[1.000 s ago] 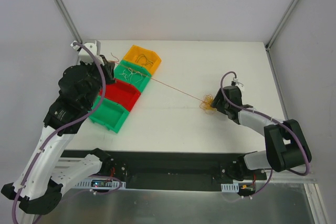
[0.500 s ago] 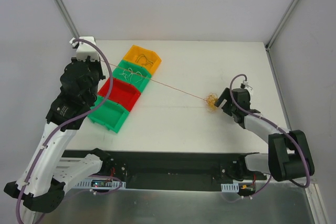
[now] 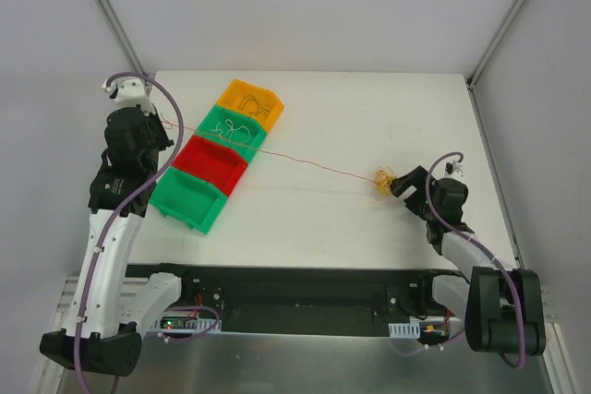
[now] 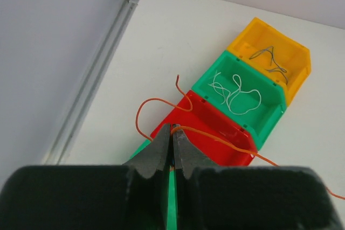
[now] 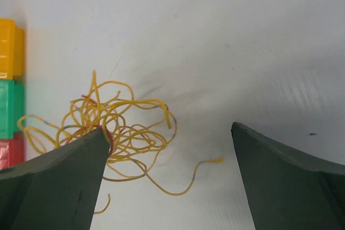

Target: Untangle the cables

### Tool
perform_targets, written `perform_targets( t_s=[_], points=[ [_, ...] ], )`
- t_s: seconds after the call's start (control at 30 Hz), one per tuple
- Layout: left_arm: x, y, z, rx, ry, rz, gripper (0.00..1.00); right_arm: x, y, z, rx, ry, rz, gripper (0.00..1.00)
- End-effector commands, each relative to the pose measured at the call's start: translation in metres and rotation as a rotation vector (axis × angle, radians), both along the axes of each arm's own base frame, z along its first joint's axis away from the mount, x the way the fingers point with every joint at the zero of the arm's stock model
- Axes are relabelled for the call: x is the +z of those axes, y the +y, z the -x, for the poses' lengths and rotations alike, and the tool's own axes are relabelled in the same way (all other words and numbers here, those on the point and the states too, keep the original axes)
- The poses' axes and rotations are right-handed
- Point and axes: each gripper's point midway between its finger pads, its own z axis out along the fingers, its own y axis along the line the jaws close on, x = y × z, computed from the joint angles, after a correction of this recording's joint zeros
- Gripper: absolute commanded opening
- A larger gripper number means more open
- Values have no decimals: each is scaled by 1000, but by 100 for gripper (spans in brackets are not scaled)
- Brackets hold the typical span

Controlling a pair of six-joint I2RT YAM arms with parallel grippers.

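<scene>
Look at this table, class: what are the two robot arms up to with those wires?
The left claw is shut on one end of a thin red wire, near the row of coloured bins. The wire stretches across the table into a tangle of yellow wires. The right claw stands open at that tangle, gripping nothing, so the red wire is not yet free.

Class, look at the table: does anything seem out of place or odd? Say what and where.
One red wire stretches almost straight across the table, from the shut left pincer to the yellow clump, apparently snagged in it.
</scene>
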Motion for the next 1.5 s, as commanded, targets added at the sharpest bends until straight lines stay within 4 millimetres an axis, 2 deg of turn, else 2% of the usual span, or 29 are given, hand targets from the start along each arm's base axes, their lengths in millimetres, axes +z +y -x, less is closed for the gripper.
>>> perform_targets(
  t_s=[0.0, 0.07, 0.2, 0.3, 0.37, 0.43, 0.47, 0.57, 0.67, 0.8, 0.87, 0.9, 1.0, 1.07, 1.17, 1.23, 1.47],
  points=[
    [-24, -24, -16, -81, 8, 267, 0, 42, 20, -14, 124, -219, -61, 96],
    [-42, -42, -21, -147, 39, 379, 0, 53, 34, -14, 201, -268, -100, 96],
    [-51, -73, -29, -298, 56, 514, 0, 64, 42, -14, 252, -319, -117, 96],
    [-57, -105, -29, -462, 106, 603, 0, 52, 44, -13, 259, -253, -73, 96],
    [-57, -123, -25, -568, 137, 652, 0, 39, 38, -13, 231, -173, 7, 96],
    [-55, -131, -22, -620, 151, 673, 0, 28, 25, -10, 175, -89, 116, 96],
    [-54, -133, -21, -637, 151, 678, 0, 29, 25, -10, 175, -88, 141, 96],
    [-48, -141, -13, -697, 142, 684, 0, 39, 41, -15, 247, -125, 222, 99],
    [-46, -146, -9, -727, 149, 698, 0, 41, 44, -20, 253, -81, 427, 99],
    [-54, -152, -3, -744, 176, 722, 0, 39, 48, -26, 309, 72, 592, 99],
    [-56, -152, -1, -751, 181, 724, 0, 41, 55, -28, 345, 83, 658, 95],
    [-60, -161, 5, -777, 197, 721, 0, 43, 61, -29, 366, 78, 674, 90],
    [-64, -163, 8, -783, 205, 723, 0, 43, 77, -32, 419, 87, 735, 77],
    [-67, -165, 10, -793, 216, 728, 0, 34, 77, -32, 416, 144, 755, 69],
    [-68, -166, 12, -803, 222, 730, 0, 27, 62, -34, 325, 183, 784, 69],
    [-68, -166, 12, -802, 220, 729, 0, 26, 60, -34, 286, 183, 752, 69],
    [-67, -166, 11, -801, 221, 731, 0, 31, 70, -23, 328, 43, 559, 70]
  ],
)
